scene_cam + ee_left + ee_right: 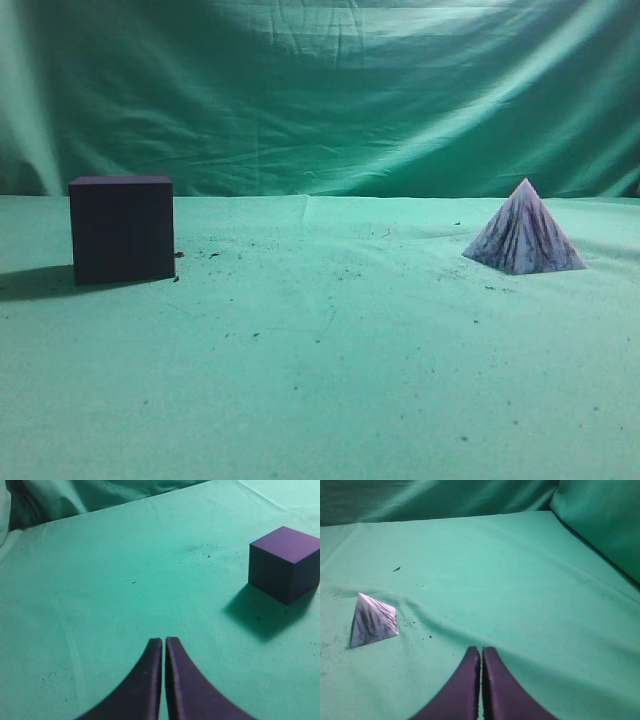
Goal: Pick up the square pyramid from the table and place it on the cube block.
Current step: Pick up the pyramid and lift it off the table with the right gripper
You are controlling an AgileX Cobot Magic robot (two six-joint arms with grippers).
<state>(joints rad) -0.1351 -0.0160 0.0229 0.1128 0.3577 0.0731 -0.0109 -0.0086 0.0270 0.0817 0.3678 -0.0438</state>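
The table fills the lower half of the exterior view, one flat surface under wrinkled green cloth dotted with dark specks. A green backdrop of draped cloth hangs behind it across the whole upper half.

One cube block stands at the left of the exterior view, dark purple-black, flat on the cloth, casting a shadow toward the left edge. In the left wrist view the same cube sits at the right edge of the frame, upper right, with its shadow spreading below and left of it.

One square pyramid rests on its base at the right of the exterior view, pale lavender-white with dark streaks, apex up. It lies well apart from the cube, with open cloth between them. In the right wrist view it appears at the middle left of the frame.

Two grippers show, one in each wrist view, and neither appears in the exterior view. The left gripper rises from the bottom centre of its frame; its two dark curved fingers are pressed together with only a hairline slit between them, nothing held, and it is well apart from the cube. The right gripper sits at the bottom centre of its frame, fingers likewise closed on nothing, with the pyramid off to its upper left, clearly untouched.
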